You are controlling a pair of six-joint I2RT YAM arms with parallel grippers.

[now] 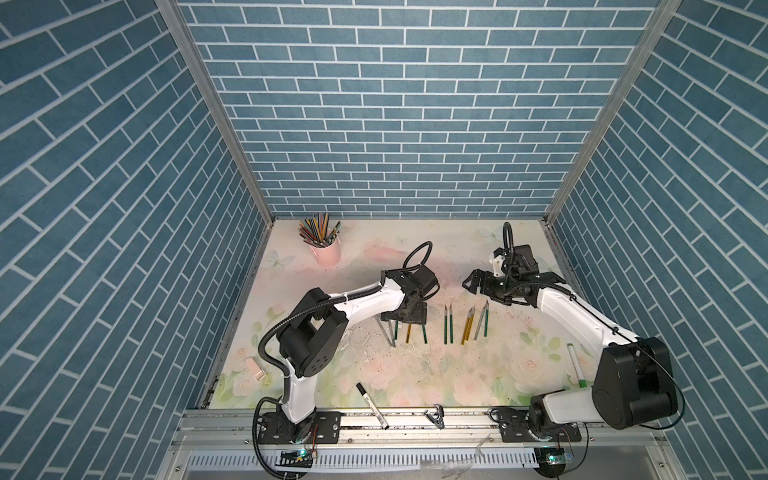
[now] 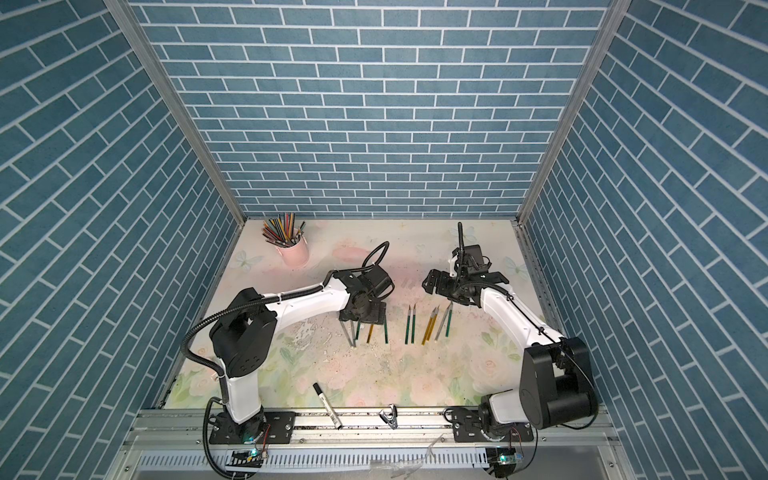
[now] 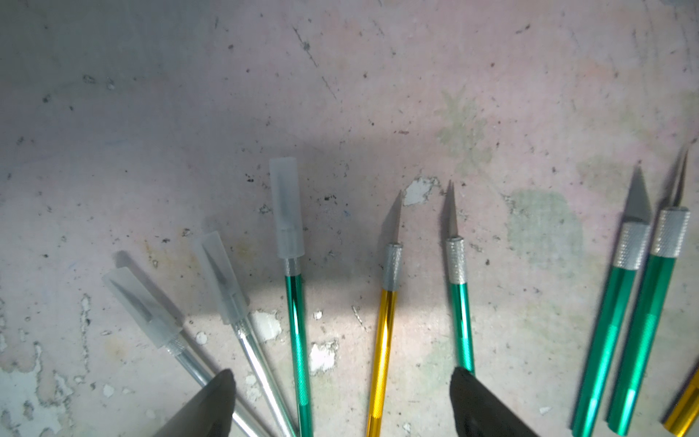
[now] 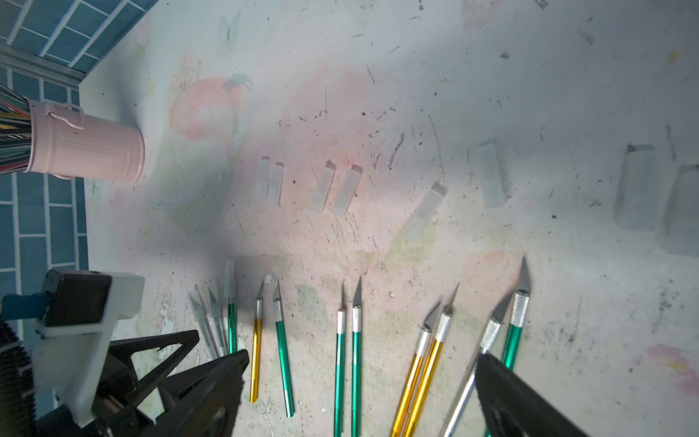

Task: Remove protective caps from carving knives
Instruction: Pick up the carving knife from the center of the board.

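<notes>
The left arm reached toward one o'clock, the left gripper [image 1: 406, 319] pointing straight down, jaws apart. The right arm stretched toward eleven o'clock, the right gripper [image 1: 473, 282] hovering, jaws spread wide.

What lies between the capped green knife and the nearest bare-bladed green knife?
A gold-handled knife, cap off, lies between the capped green knife and the bare green knife; the left wrist view shows it.

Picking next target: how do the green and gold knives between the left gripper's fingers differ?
The green knife has its blade inside a translucent cap; the gold knife has a bare blade. Handles: green versus gold. Shared: both lie flat on the table, near parallel, with silver collars.
</notes>
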